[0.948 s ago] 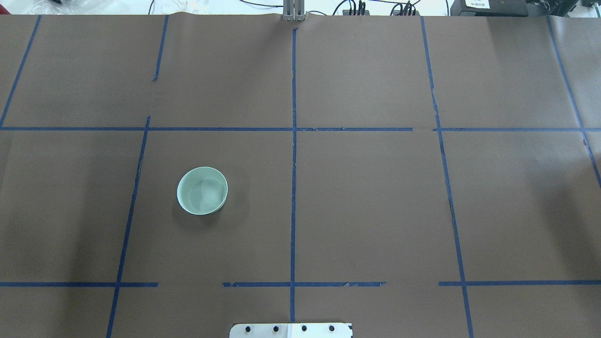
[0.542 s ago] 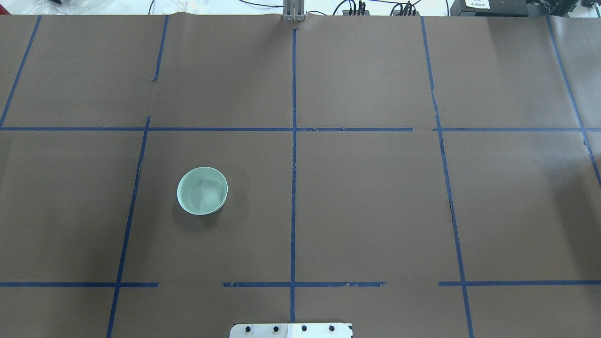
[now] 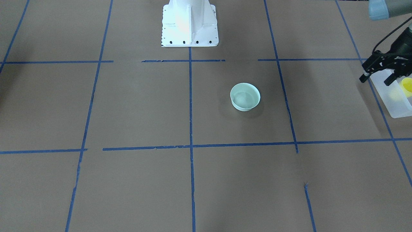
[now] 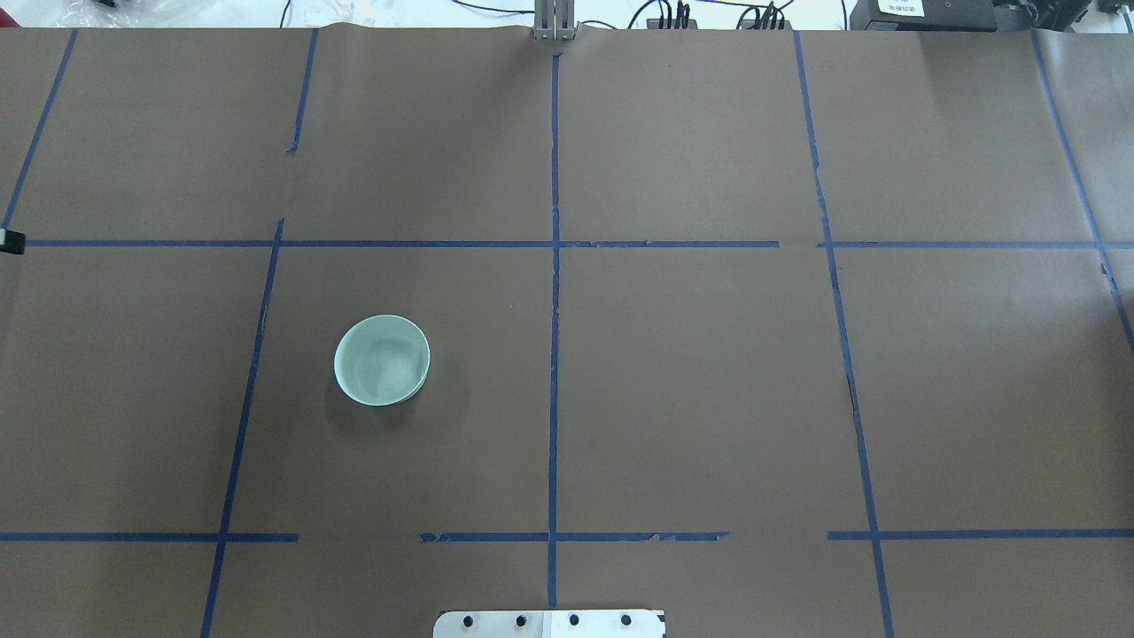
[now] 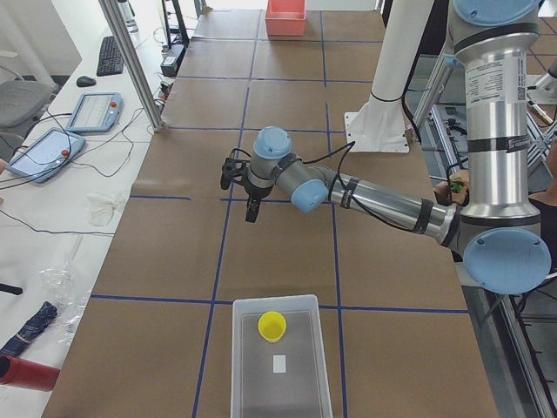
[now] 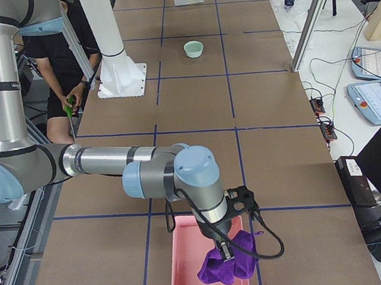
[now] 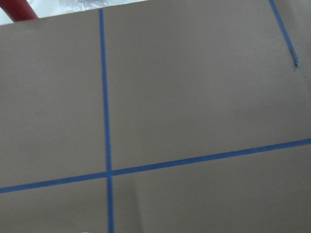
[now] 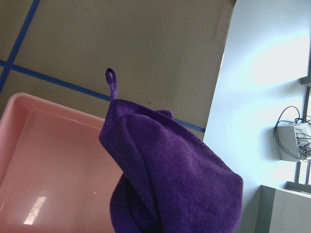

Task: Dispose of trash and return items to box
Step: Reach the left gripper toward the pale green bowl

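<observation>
A: We start at the robot's left end of the tabletop (image 4: 709,399). What do we log first?

B: The box (image 5: 305,392), frosted white, standing flat. The yellow cup (image 5: 271,326) is inside it, upright, close to the end wall that faces the table's middle.

A: Next out?

B: The left pincer (image 3: 375,81). We see its two fingers apart with nothing between them. It hangs on the bowl's side of the box and touches neither.

A: And the bowl?

B: The bowl (image 3: 245,96) sits mouth up on the brown paper in the robot's left half. It is inside one taped square and clear of the blue lines. It is well apart from the box and from both arms.

A: Far end?

B: There is a pink tray (image 6: 191,266) at the robot's right end. The right pincer (image 6: 225,252) points down over it, with the purple cloth (image 8: 170,174) bunched below its tips. The cloth's small loop sticks out to one side.

A: Is it clamped on the cloth?

B: Yes. The fingers show only in the side view, and the wrist camera shows just cloth and tray. We cannot tell whether the cloth touches the tray floor.
</observation>
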